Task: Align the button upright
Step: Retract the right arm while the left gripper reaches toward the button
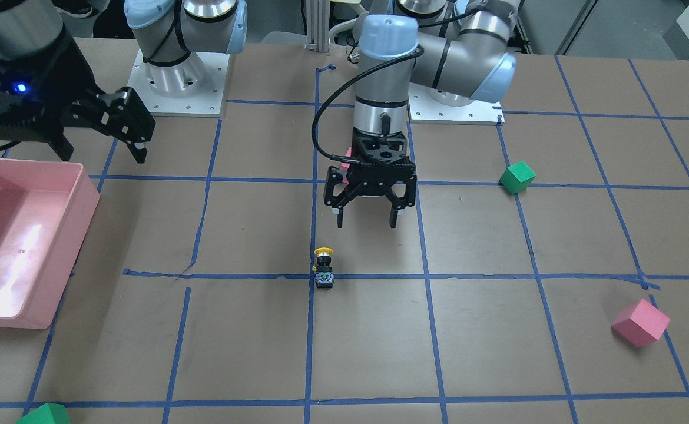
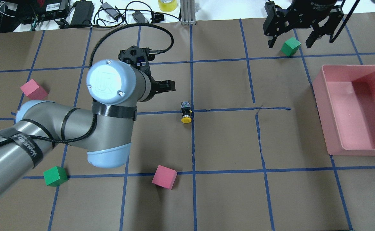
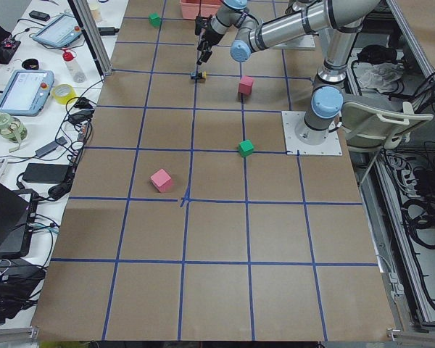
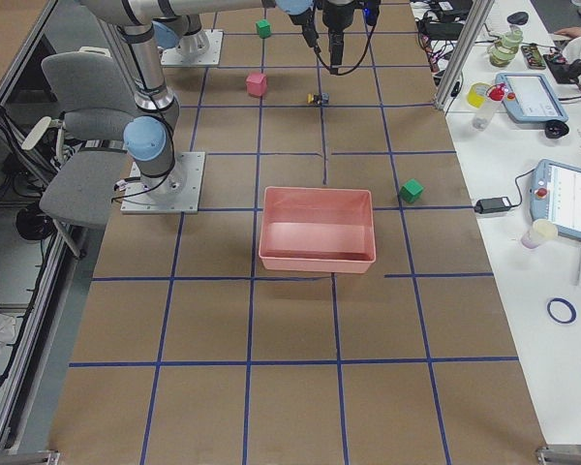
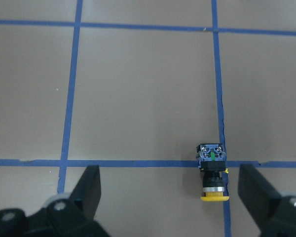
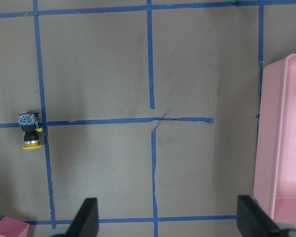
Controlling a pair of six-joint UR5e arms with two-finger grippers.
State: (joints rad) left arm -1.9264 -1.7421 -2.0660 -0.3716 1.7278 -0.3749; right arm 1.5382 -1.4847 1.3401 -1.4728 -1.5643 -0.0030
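Observation:
The button (image 1: 323, 268) lies on its side on a blue tape line near the table's middle. Its yellow cap points toward the robot and its grey base points away. It also shows in the overhead view (image 2: 186, 112), the left wrist view (image 5: 212, 170) and the right wrist view (image 6: 29, 131). My left gripper (image 1: 367, 225) is open and empty. It hovers above the table just on the robot's side of the button and a little to its left. My right gripper (image 2: 290, 43) is open and empty, raised high at the far right, away from the button.
A pink bin (image 2: 322, 106) stands on the right side of the table. Pink cubes (image 2: 164, 177) (image 2: 33, 89) and a green cube (image 2: 55, 175) lie on the left half. Another green cube (image 2: 290, 46) lies on the table beyond the raised right gripper.

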